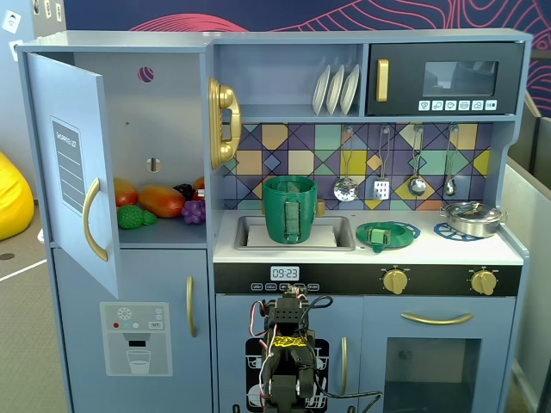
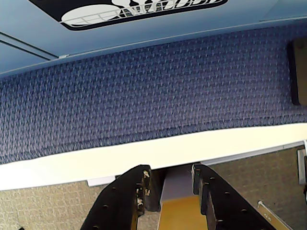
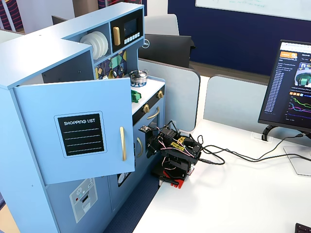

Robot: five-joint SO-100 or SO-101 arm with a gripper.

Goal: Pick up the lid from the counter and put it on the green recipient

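While the arm (image 1: pixel 288 361) sits folded low in front of the toy kitchen, the gripper (image 2: pixel 169 184) hangs with its jaws slightly parted and nothing between them; the wrist view shows only blue carpet, a white table edge and the kitchen's base panel beyond the fingertips.

The lid (image 1: pixel 384 233) lies flat on the counter (image 1: pixel 430 249), resting over a blue burner ring, at about 3 o'clock from the green recipient (image 1: pixel 289 209) in the front fixed view. The recipient stands upright in the recessed sink (image 1: pixel 297 232), mouth open, its ribbed handle strip facing the camera. The lid and pot are near each other but apart.

Judged by appearance, the lid is thin, rigid moulded plastic, light and probably slick. Its flat rim sits close to the burner ring, leaving little edge to pinch. The raised centre looks the better place to take hold, with jaws closing from above.

The counter is smooth, white and level. A steel pan (image 1: pixel 472 217) sits at 3 o'clock from the lid, well clear. Hanging utensils (image 1: pixel 396 176) and the shelf above limit overhead clearance. The side fixed view shows the arm mounted on a white desk (image 3: pixel 243 194) beside the kitchen, with an open cupboard door (image 3: pixel 77 128) at its 9 o'clock.
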